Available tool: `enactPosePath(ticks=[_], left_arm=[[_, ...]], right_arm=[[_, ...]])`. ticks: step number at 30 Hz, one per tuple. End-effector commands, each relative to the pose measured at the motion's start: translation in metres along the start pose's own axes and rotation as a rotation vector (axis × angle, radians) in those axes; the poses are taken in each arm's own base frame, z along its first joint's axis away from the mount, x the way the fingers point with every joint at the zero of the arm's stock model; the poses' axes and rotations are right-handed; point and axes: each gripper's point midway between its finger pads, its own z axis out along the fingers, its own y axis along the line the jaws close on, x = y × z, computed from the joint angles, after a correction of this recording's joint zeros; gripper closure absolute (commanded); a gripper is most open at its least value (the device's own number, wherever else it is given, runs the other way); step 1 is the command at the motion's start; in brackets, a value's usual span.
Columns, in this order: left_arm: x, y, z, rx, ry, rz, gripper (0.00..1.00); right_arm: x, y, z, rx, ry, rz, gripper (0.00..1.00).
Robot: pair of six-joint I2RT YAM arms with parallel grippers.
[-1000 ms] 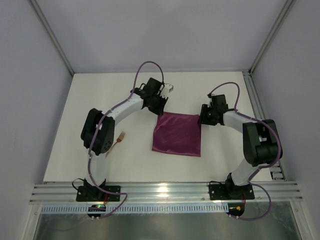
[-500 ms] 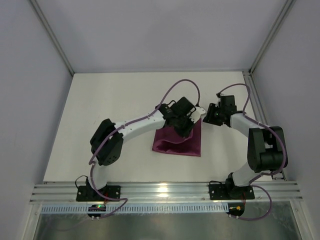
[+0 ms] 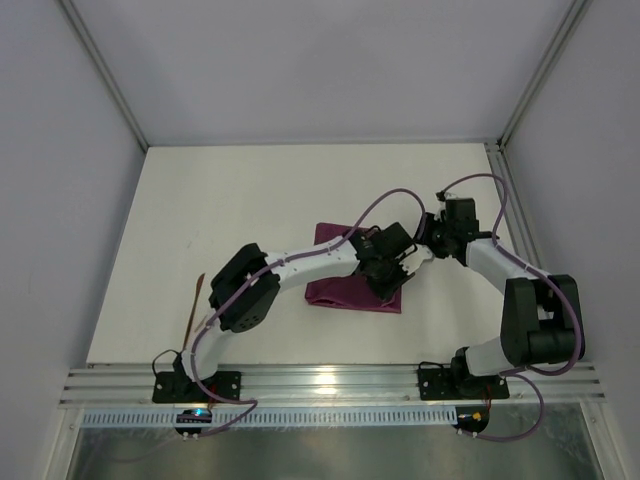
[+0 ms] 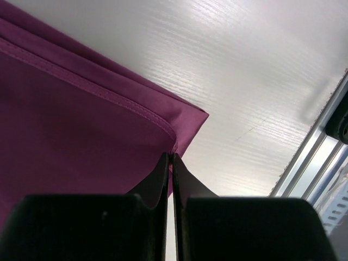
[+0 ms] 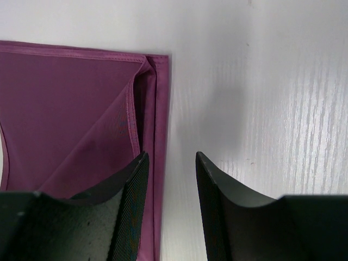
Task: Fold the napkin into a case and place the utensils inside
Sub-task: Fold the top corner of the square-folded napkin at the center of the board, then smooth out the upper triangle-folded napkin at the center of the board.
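The plum-purple napkin [image 3: 338,291] lies mid-table, partly folded over itself, with my left arm lying across it. My left gripper [image 3: 392,282] is shut on a hemmed edge of the napkin [image 4: 81,119] near its near-right corner; in the left wrist view [image 4: 172,157] the jaws pinch the cloth tight. My right gripper [image 3: 420,243] is open at the napkin's far-right edge. In the right wrist view [image 5: 170,157] one finger is over the folded hem [image 5: 70,109] and the other over bare table. One copper utensil [image 3: 193,305] lies far left.
The white table [image 3: 230,200] ends at a metal rail [image 3: 330,385] along its near edge; the rail also shows in the left wrist view [image 4: 326,157]. Grey walls close in the back and sides.
My left gripper carried the napkin's far-left corner across to the near right, folding the cloth over. My right gripper shifted a little back and right. The utensil at the left is now uncovered.
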Motion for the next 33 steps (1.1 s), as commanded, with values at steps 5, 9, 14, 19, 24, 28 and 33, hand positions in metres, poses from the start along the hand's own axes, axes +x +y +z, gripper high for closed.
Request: enactPosePath(ticks=[5, 9, 14, 19, 24, 28, 33], left_arm=[[-0.018, -0.024, 0.003, 0.015, -0.034, 0.055, 1.00], [-0.020, -0.023, 0.007, -0.014, -0.035, 0.074, 1.00], [-0.022, -0.021, 0.015, -0.017, -0.030, 0.071, 1.00], [-0.015, -0.018, 0.026, -0.017, -0.003, 0.069, 0.82], [-0.019, -0.038, 0.008, 0.074, 0.012, 0.063, 0.58], [-0.036, -0.053, -0.026, 0.086, -0.025, 0.078, 0.50], [-0.029, -0.053, -0.084, 0.024, -0.068, 0.152, 0.55]], right_arm=[[0.003, 0.004, -0.012, -0.020, -0.020, -0.017, 0.56], [0.008, 0.004, -0.013, -0.025, -0.011, -0.013, 0.56], [0.012, 0.005, -0.014, -0.031, -0.004, -0.009, 0.55], [0.013, 0.006, -0.018, -0.036, -0.002, -0.015, 0.54], [0.011, 0.009, -0.023, -0.044, -0.008, -0.020, 0.52], [0.011, 0.013, -0.036, -0.054, -0.016, -0.018, 0.52], [0.017, 0.028, -0.057, -0.072, -0.023, -0.064, 0.53]])
